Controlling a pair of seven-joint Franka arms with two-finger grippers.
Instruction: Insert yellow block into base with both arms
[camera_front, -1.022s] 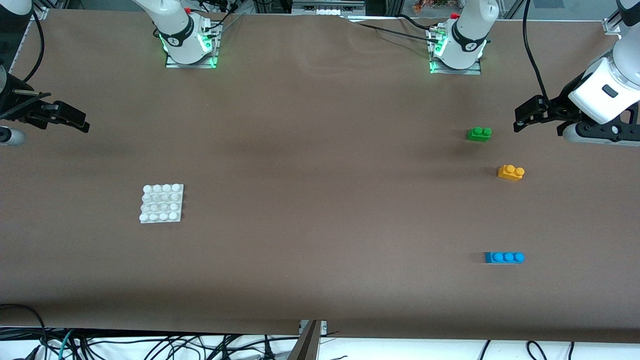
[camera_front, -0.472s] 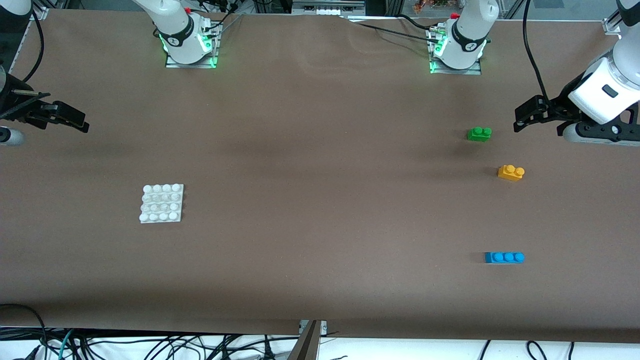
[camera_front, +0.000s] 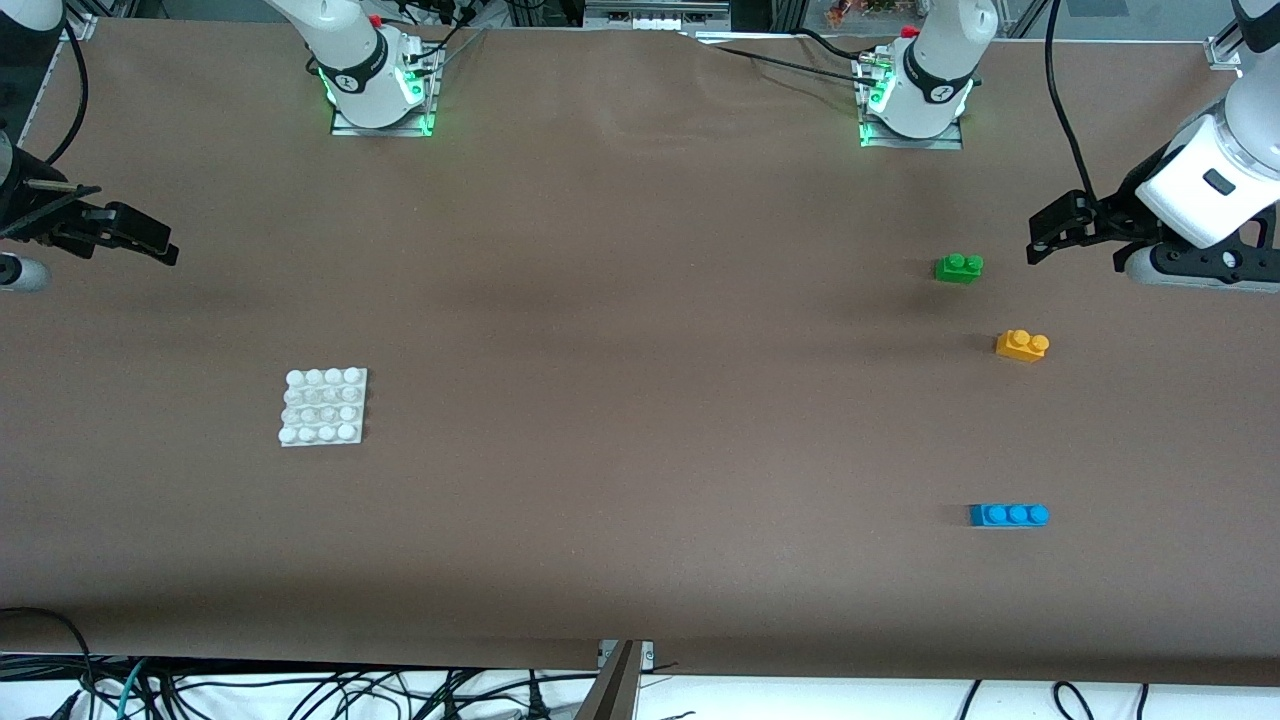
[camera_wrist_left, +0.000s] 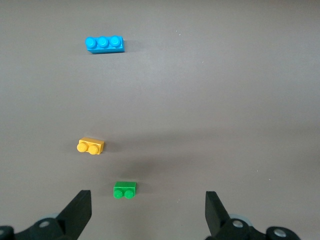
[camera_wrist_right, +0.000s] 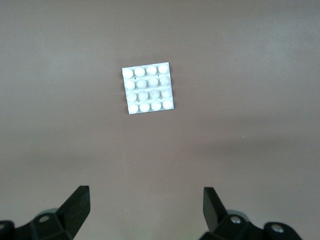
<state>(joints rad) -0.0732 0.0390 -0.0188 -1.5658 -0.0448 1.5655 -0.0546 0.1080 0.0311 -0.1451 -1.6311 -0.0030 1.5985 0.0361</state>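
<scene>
A green brick lies on the brown table, just beside the spot under the left gripper. A blue brick lies well apart from it, nearer the front camera.

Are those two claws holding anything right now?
No. The left gripper and right gripper are both open and empty; the small yellow-orange plastic brick lies untouched.
</scene>
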